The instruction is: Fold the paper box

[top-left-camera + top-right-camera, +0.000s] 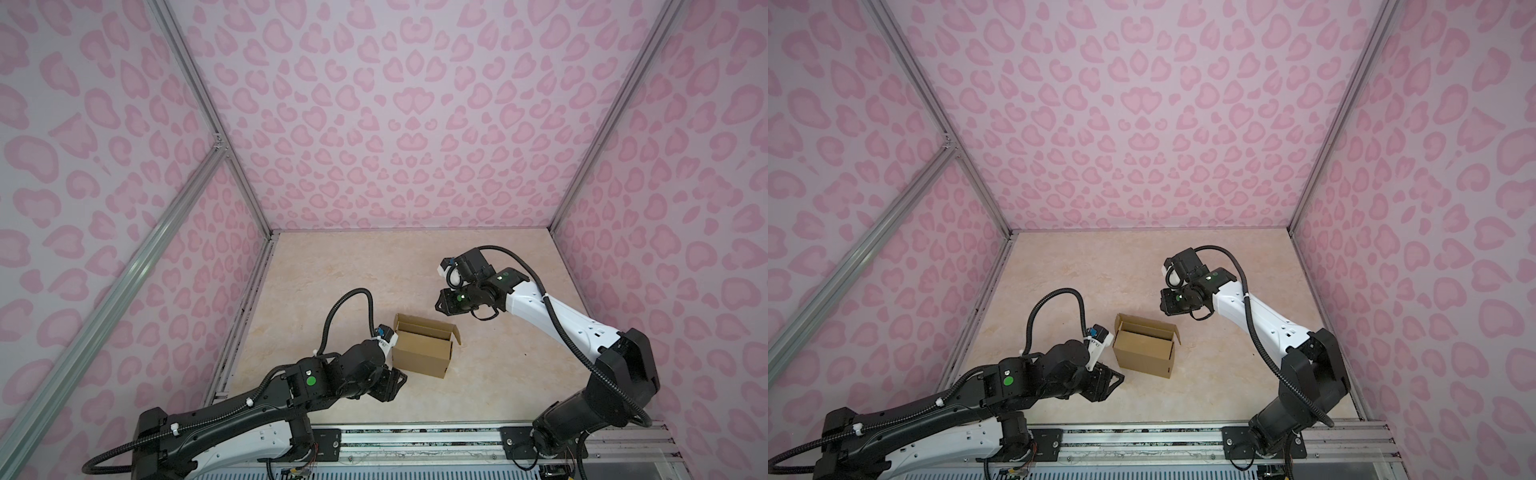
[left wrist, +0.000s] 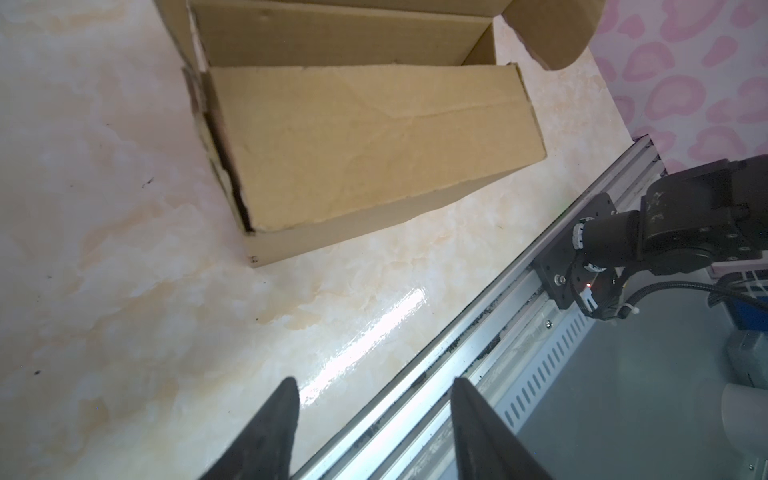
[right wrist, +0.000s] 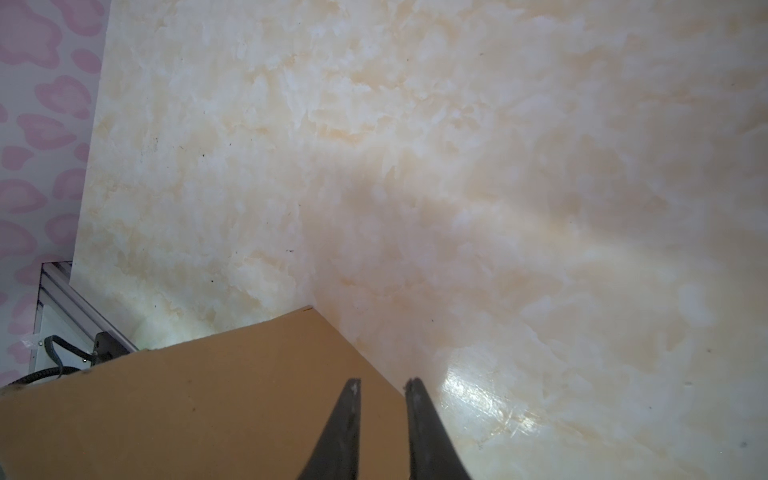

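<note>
The paper box (image 1: 422, 353) (image 1: 1144, 353) is brown cardboard and stands open-topped near the middle of the table. One long flap is folded down into it, and a small side flap (image 1: 456, 333) sticks out on its right. My left gripper (image 1: 392, 384) (image 1: 1106, 384) is well above the table beside the box's near-left corner, apart from it. In the left wrist view it (image 2: 374, 380) is open and empty, with the box (image 2: 374, 145) beyond it. My right gripper (image 1: 442, 303) (image 1: 1165, 301) hovers above and behind the box's right end. Its fingers (image 3: 383, 380) stand a narrow gap apart, holding nothing, over the cardboard (image 3: 187, 415).
The marble-look tabletop (image 1: 353, 282) is walled by pink patterned panels (image 1: 395, 124) on three sides. An aluminium rail (image 1: 415, 440) carrying both arm bases runs along the front edge. The right arm's base (image 2: 685, 232) shows in the left wrist view.
</note>
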Controlling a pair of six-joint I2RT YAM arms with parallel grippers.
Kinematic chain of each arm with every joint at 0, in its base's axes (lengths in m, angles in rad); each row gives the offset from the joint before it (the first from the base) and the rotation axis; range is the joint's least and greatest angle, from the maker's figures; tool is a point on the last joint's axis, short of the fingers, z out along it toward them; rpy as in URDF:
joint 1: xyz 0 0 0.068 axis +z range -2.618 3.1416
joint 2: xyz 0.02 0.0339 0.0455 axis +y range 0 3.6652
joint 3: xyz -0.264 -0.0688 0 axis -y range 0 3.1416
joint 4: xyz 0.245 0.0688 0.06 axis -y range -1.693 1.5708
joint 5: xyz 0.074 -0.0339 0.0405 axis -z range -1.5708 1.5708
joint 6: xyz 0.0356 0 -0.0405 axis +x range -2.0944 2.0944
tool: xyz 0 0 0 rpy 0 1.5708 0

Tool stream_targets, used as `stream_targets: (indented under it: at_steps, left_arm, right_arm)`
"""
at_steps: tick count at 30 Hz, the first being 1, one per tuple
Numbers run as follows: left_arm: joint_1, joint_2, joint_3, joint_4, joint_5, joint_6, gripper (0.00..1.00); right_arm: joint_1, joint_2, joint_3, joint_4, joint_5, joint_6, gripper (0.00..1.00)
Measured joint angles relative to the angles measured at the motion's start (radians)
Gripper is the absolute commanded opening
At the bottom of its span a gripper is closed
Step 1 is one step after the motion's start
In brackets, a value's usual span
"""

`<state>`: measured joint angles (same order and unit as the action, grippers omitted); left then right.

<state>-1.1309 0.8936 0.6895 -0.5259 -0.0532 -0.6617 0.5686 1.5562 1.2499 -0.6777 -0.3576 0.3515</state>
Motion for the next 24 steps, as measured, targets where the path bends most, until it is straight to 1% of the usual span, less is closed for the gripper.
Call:
stream_targets:
  at_steps: [8,13,24]
  left_arm:
    - [-0.003,0.095,-0.019,0.113,-0.033,0.016,0.64]
    - [-0.002,0.129,-0.023,0.159,-0.060,0.026,0.65]
    - [-0.002,0.147,-0.032,0.192,-0.118,0.025,0.65]
  right_arm:
    - [0.015,-0.035,-0.084,0.037,-0.036,0.006,0.21]
    - [0.026,-0.054,-0.131,0.068,-0.055,0.023,0.21]
    - [0.050,-0.076,-0.189,0.127,-0.080,0.058,0.19]
